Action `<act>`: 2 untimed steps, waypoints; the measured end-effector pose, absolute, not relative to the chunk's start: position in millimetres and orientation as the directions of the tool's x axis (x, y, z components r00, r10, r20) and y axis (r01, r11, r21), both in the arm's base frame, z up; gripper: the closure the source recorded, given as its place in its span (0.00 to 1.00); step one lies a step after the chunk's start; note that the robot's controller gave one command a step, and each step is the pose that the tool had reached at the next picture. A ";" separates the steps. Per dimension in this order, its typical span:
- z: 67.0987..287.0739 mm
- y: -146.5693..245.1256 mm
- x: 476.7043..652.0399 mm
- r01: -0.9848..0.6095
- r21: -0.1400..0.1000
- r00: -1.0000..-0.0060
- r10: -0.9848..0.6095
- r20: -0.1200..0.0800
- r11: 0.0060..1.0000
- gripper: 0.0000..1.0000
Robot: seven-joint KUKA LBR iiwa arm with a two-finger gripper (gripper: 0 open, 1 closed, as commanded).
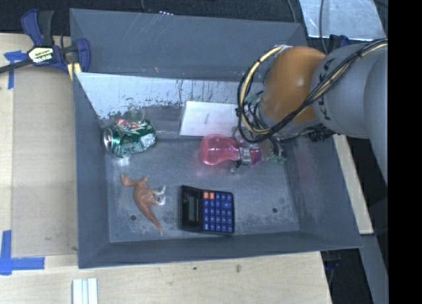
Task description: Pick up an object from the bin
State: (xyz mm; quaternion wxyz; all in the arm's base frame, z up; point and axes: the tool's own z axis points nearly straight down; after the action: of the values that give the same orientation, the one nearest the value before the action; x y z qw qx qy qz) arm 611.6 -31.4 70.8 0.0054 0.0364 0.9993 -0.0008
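Observation:
My gripper point(246, 157) is low in the right middle of the bin, under the arm's orange cover. Its tip is right against the right end of a translucent pink rounded object point(214, 150) lying on the bin floor. I cannot tell whether the pink object is gripped. A flat white card point(206, 119) lies just behind the pink object, against the back slope. Toward the front of the bin, a black calculator with blue keys point(208, 209) lies flat, in front of the gripper and to its left.
A crushed green drink can point(129, 137) lies at the left back of the floor. An orange toy dinosaur point(145, 198) lies at the front left. The arm and its cables cover the bin's right back part.

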 end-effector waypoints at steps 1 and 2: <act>70.8 -31.4 611.6 0.072 -0.001 -0.997 0.072 -0.011 0.997 1.00; 72.0 -31.4 611.3 0.073 -0.001 -0.997 0.073 -0.011 0.997 1.00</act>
State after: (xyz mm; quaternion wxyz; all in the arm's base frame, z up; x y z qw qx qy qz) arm 611.3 -31.4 72.0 0.0054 0.0363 0.9993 -0.0008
